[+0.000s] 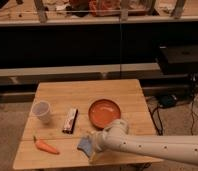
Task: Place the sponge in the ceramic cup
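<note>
The blue-grey sponge (85, 145) lies on the wooden table (87, 92) near its front edge. My gripper (93, 142) sits right at the sponge's right side, at the end of the white arm (152, 147) that reaches in from the lower right. The ceramic cup (42, 111), a pale tapered tumbler, stands upright at the table's left, well to the left of the gripper.
A dark wrapped bar (70, 120) lies between cup and orange dish (104, 112). An orange carrot (46, 146) rests at the front left. Behind the table runs a dark shelf unit (92, 45); cables (167, 102) lie on the floor to the right.
</note>
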Controlling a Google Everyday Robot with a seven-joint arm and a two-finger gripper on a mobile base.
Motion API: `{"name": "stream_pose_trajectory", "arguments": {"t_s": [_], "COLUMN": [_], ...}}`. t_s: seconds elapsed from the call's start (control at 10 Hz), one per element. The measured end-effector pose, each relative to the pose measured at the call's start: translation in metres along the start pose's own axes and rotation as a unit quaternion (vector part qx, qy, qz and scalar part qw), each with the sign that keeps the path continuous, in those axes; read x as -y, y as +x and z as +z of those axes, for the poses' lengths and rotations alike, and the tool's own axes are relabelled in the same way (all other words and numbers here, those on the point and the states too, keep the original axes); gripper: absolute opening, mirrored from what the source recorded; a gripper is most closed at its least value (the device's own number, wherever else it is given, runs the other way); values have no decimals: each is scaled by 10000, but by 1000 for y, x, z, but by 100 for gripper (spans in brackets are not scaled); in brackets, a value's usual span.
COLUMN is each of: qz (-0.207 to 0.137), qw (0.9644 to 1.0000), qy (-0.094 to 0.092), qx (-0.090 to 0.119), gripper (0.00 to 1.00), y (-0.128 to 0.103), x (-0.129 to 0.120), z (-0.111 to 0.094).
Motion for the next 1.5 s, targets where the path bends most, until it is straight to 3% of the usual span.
{"name": "stream_pose_trajectory", "arguments": {"t_s": [0.2, 0.3, 1.0, 1.1, 1.5], "qz": [-10, -17, -111, -120, -116], "qw": [10000, 10000, 9999, 9999, 9997], "qy": [3, 15, 74, 84, 153], "qx": [-3, 4, 32, 35, 129], "gripper": [79, 73, 5, 0, 0], "y": [0, 0, -1, -1, 0], "x": [0, 0, -1, 0, 0], "z": [0, 0, -2, -2, -7]}}
